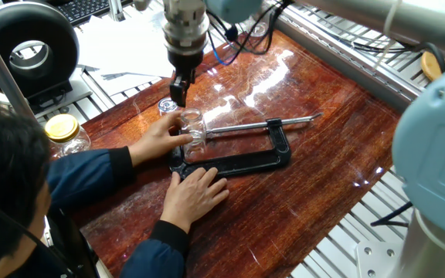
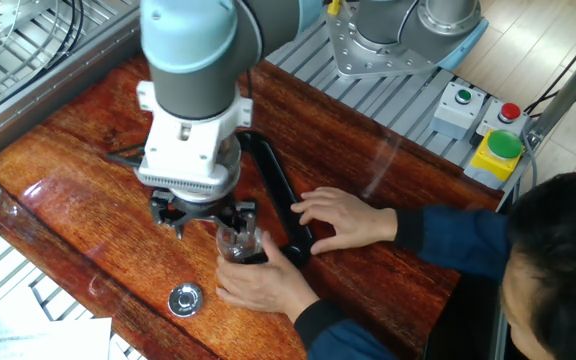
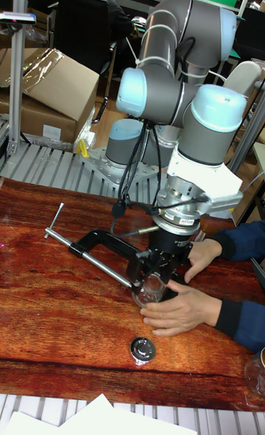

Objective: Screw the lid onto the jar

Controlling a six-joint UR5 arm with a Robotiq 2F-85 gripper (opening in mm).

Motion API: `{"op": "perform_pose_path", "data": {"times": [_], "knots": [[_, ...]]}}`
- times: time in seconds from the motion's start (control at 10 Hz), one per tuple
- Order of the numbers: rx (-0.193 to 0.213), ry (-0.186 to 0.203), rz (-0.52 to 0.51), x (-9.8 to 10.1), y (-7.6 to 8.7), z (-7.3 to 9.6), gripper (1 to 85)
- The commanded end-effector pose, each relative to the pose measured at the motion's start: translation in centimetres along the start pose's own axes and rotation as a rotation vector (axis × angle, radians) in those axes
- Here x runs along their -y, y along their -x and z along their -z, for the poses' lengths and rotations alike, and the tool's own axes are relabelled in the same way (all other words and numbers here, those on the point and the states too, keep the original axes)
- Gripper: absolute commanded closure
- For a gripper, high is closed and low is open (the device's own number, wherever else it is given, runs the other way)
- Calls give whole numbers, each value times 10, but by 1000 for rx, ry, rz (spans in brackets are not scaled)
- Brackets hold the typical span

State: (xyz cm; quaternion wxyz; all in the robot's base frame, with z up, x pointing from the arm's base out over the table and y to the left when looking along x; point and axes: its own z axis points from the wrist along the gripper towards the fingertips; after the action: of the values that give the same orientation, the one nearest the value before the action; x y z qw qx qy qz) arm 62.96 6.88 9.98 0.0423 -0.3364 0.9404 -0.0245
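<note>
Steadying the jar (image 1: 194,133) with one hand (image 1: 157,139), we see it upright on the table (image 1: 315,177) in the black clamp (image 1: 246,161).
From the left in one fixed view, a yellow-lidded jar (image 1: 66,135) stands at the table edge, then the lid (image 1: 166,106) lies on the wood just behind the jar, with the gripper (image 1: 179,91) hanging above it, holding nothing; its jaws are parted about three quarters of the way. A second hand (image 1: 198,193) presses flat beside the clamp, whose screw rod (image 1: 261,124) reaches off to the right.
</note>
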Motion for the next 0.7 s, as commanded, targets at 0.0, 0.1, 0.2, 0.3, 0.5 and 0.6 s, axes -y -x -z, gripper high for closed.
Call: {"op": "perform_pose_path", "data": {"times": [0.0, 0.1, 0.2, 0.3, 0.5, 0.6], "knots": [[-53, 30, 195, 10, -15, 6, 467], [-68, 44, 244, 10, -23, 12, 750], [-74, 69, 266, 3, -29, 19, 843], [-94, 60, 325, 6, -35, 21, 843], [-51, 104, 348, -7, -26, 21, 843], [-41, 104, 337, -8, -24, 21, 843]]}}
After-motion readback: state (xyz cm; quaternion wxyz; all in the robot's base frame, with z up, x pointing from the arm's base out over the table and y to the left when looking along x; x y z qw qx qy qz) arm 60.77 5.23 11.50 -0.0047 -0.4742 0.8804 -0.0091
